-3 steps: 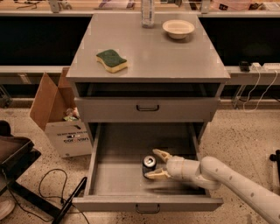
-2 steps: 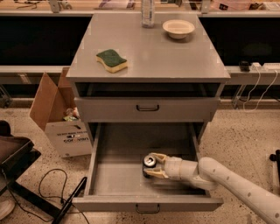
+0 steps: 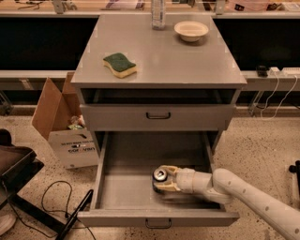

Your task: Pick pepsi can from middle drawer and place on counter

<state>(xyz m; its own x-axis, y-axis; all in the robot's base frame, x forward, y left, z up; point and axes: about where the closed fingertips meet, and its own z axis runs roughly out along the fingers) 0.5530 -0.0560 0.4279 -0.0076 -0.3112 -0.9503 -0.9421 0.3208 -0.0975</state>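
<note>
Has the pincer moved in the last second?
Yes, slightly. The pincer has edged left, away from the right wall of the middle drawer, and now grips the pepsi can.

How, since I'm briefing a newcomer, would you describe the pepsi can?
Find the grey counter; below it, the open middle drawer holds the pepsi can, about midway across. It is small, dark, silver-topped, clamped in the gripper, unlike the clear bottle above.
</note>
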